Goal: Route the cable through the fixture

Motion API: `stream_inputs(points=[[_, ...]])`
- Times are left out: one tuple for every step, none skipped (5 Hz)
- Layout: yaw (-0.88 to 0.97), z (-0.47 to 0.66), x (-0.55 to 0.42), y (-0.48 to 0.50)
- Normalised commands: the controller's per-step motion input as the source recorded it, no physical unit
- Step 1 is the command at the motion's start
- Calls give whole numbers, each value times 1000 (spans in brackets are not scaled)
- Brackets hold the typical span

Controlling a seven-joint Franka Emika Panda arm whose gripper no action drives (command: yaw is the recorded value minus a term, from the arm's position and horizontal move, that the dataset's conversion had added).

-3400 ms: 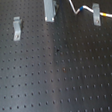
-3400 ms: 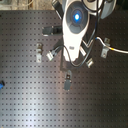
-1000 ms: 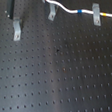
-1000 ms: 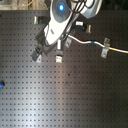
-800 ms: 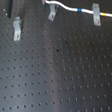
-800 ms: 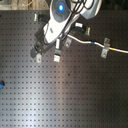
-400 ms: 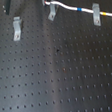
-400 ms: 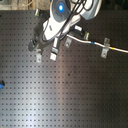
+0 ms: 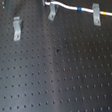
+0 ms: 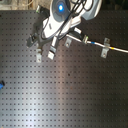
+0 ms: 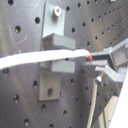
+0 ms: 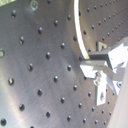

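Observation:
The white cable [image 9: 65, 5] runs from my gripper [image 9: 44, 0] at the board's far edge to the first exterior view's right. Its blue band [image 9: 79, 9] lies before the right clip [image 9: 96, 14], which the cable passes through, with the yellow band [image 9: 104, 14] beyond. In the first wrist view the cable [image 11: 40, 58] crosses the middle clip [image 11: 56, 30] between its two blocks, and my gripper [image 11: 96, 64] is shut on the cable's end. The second wrist view shows the cable [image 12: 78, 30] curving to the gripper [image 12: 98, 66].
A third clip [image 9: 18, 27] stands apart at the first exterior view's left, with nothing in it. The black perforated board [image 9: 60, 76] fills the view. In the second exterior view the arm [image 10: 65, 17] hangs over the board's far edge, and the cable [image 10: 95, 44] reaches the right clip [image 10: 104, 47].
Over 3.4 s the arm has drawn back toward the board's far edge and the cable's held end has shifted with it. In the last second little has moved.

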Motion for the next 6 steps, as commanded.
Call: stream_inputs(points=[[131, 228, 290, 102], [140, 351, 134, 46], [163, 296, 7, -9], [157, 116, -79, -55], [0, 169, -277, -255], [-37, 0, 0, 0]])
